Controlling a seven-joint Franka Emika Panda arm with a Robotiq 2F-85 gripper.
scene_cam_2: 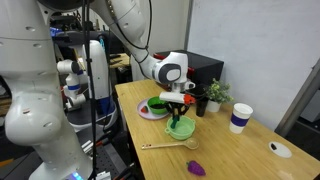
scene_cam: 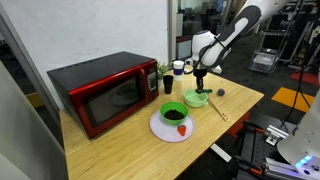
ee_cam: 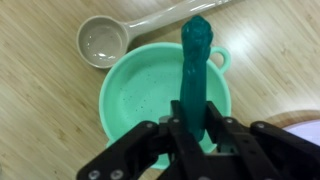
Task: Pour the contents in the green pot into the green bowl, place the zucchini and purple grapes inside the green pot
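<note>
Gripper (ee_cam: 196,128) first: jaws closed most of the way, pinching the zucchini (ee_cam: 196,65) by one end, with the rest of it sticking out sideways from the fingertips. In an exterior view the gripper (scene_cam_2: 180,101) hangs directly above the pot (scene_cam_2: 181,127), and I read that long axis as close to horizontal, free tip out sideways over the pot's rim. The wrist view backs up the line-up: the pot (ee_cam: 140,100) fills the frame under the fingers, its pale inside bare, nothing in it that I can see. The zucchini's tip shows over the far side near the handle (ee_cam: 219,58). So the target lies straight below, not off to a side. My call is a short drop and a release, though a zucchini let go lying level could end up leaning on the rim. Further out, a ladle (ee_cam: 103,40) lies just beside the pot. The bowl (scene_cam: 173,112) sits on a plate (scene_cam: 158,128) nearby. The grapes (scene_cam: 221,92) lie on the table (scene_cam: 240,105), well apart, on the pot's side away from the bowl.
</note>
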